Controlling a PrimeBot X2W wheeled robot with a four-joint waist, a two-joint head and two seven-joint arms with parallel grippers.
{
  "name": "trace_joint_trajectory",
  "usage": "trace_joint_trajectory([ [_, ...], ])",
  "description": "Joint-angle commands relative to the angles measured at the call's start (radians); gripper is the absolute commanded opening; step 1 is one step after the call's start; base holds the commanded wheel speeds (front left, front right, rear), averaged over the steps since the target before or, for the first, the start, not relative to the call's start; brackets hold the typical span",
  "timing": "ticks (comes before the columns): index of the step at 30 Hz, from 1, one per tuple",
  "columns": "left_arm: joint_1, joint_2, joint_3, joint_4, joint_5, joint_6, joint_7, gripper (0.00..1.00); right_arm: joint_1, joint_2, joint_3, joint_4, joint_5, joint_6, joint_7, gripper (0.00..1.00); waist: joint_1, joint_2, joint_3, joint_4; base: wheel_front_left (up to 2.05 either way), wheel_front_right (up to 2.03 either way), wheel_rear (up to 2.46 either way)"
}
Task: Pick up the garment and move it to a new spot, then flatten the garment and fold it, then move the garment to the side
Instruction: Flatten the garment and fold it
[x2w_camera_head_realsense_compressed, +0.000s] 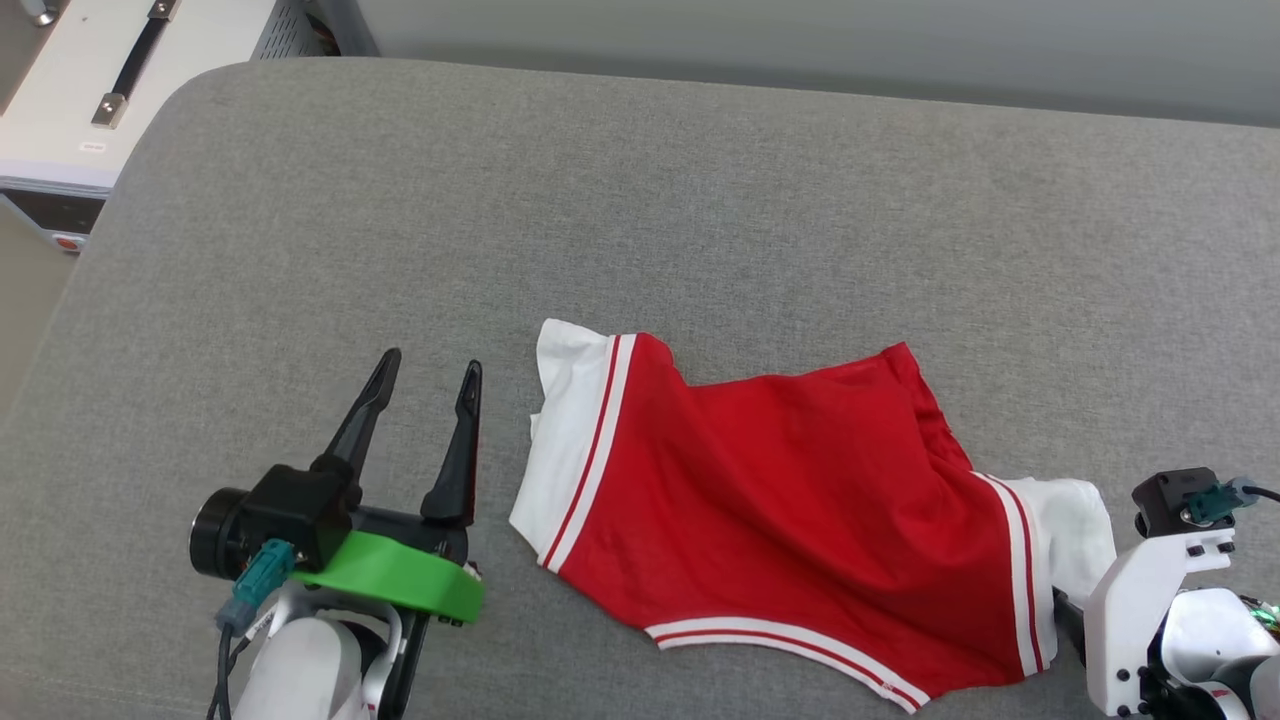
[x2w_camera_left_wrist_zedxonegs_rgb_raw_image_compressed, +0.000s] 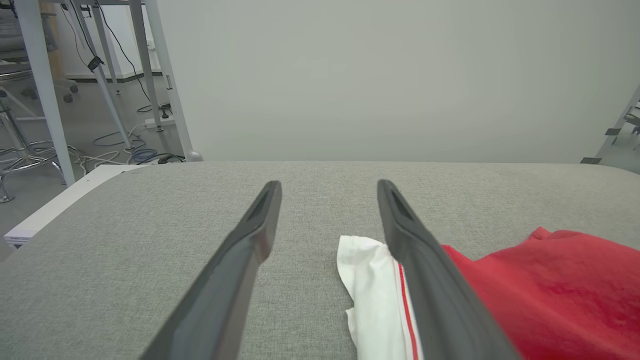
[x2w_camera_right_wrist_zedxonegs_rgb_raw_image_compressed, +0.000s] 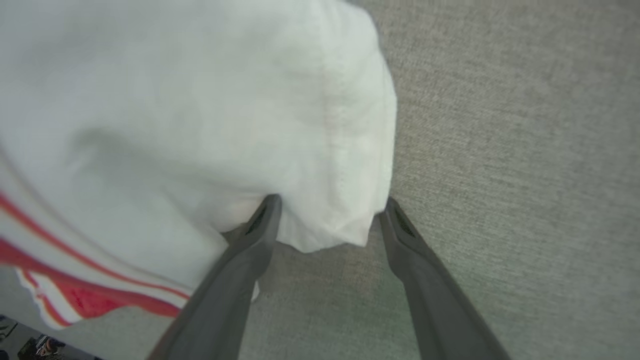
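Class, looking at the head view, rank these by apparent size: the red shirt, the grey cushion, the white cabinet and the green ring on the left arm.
1. grey cushion
2. red shirt
3. white cabinet, partly cut off by the frame
4. green ring, smallest though nearest the camera

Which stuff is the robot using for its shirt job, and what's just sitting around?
For the job: the garment, left gripper, right gripper.
Just lying about: grey cushion under the shirt, white box, floor cables.
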Motion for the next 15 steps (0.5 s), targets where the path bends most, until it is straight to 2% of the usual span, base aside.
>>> trace_joint_trajectory([
  [1, -0.015, -0.003, 0.008, 0.003, 0.006, -0.003, -0.006, 1.0, -0.004, 0.017, 0.012, 0.038, 0.011, -0.001, -0.004, 0.45, 0.0, 0.0, 0.0, 0.001, 0.0, 0.0, 0.0],
  [2, -0.013, -0.002, 0.009, 0.006, 0.007, -0.003, -0.006, 1.0, -0.003, 0.012, 0.016, 0.051, 0.012, -0.001, -0.009, 0.37, 0.0, 0.0, -0.002, 0.001, 0.0, 0.0, 0.0],
  [3, -0.012, -0.002, 0.01, 0.007, 0.007, -0.003, -0.006, 1.0, -0.003, 0.01, 0.015, 0.059, 0.016, -0.001, -0.014, 0.0, 0.0, 0.0, -0.005, 0.001, 0.0, 0.0, 0.0],
  [9, -0.003, -0.003, 0.012, 0.025, 0.003, -0.004, -0.006, 1.0, -0.015, -0.034, -0.026, 0.103, 0.031, -0.001, -0.062, 0.0, 0.0, 0.0, -0.034, -0.012, 0.0, 0.0, 0.0],
  [15, 0.012, 0.001, 0.004, 0.05, -0.005, -0.004, -0.006, 1.0, -0.033, -0.093, -0.114, 0.125, 0.009, -0.001, -0.086, 0.0, 0.0, 0.0, -0.062, -0.026, 0.0, 0.0, 0.0],
])
